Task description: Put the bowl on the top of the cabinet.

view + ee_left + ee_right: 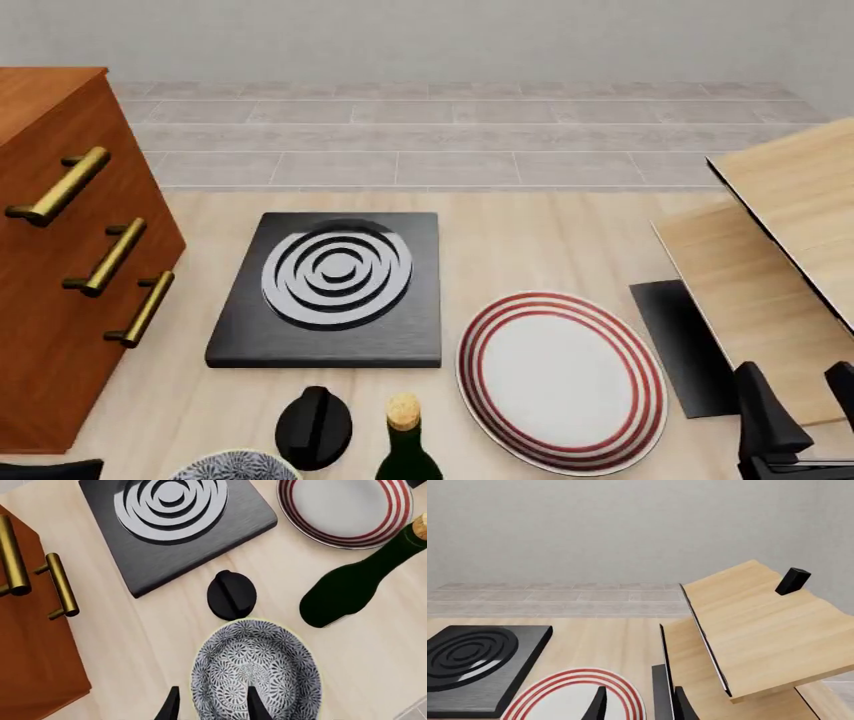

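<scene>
Left claw [210, 705] astride bowl [257, 672] rim, apart from cabinet [33, 650].

The left gripper [211, 706] shows only two dark finger tips at the bottom middle of the left wrist view, with a gap between them. The right gripper [798, 405] sits at the bottom right of the front view, its two black fingers [758, 400] pointing up and standing apart.
</scene>
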